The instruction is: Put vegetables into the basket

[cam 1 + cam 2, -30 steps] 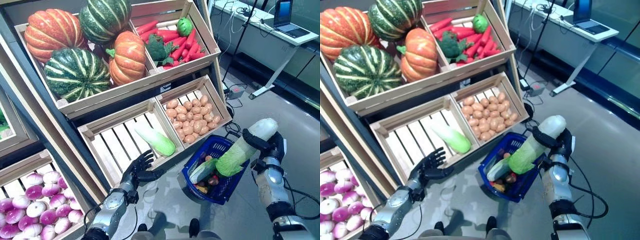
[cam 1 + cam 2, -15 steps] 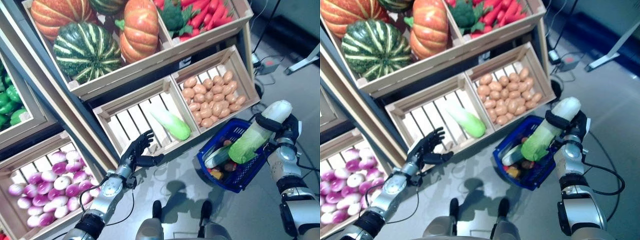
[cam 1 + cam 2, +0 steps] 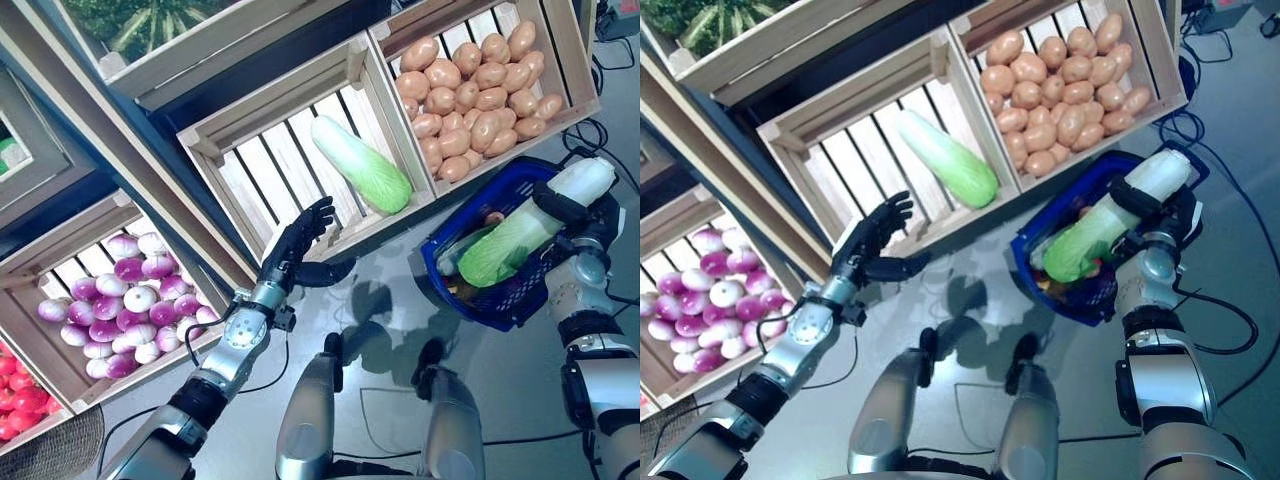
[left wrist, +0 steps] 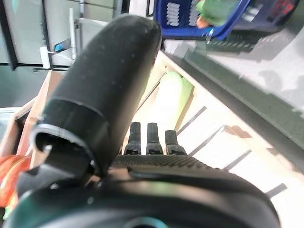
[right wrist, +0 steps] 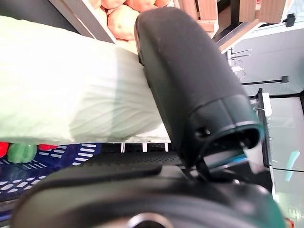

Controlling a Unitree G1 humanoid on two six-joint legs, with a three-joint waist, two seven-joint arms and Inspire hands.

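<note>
My right hand (image 3: 588,222) is shut on a long pale-green napa cabbage (image 3: 520,236) and holds it slanted over the blue plastic basket (image 3: 450,236) on the floor; the cabbage's leafy end dips inside the rim. In the right wrist view my thumb (image 5: 190,85) curls over the cabbage (image 5: 61,90). The basket holds small red and green vegetables (image 5: 19,151). My left hand (image 3: 298,245) is open, fingers straight, at the front edge of a slatted crate (image 3: 262,180) where a second napa cabbage (image 3: 362,165) lies, a short way off. That cabbage also shows in the left wrist view (image 4: 167,102).
The wooden stand's crates (image 3: 200,60) rise on the far side of both hands. A crate of potatoes (image 3: 475,90) stands just behind the basket. A lower crate of purple onions (image 3: 120,315) sits to my left. Grey floor (image 3: 380,310) lies between my hands.
The camera has tilted down, so the whole picture has shifted. My right hand still holds the cabbage over the basket, and its leafy end now sits a little lower. My left hand stays open by the crate.
</note>
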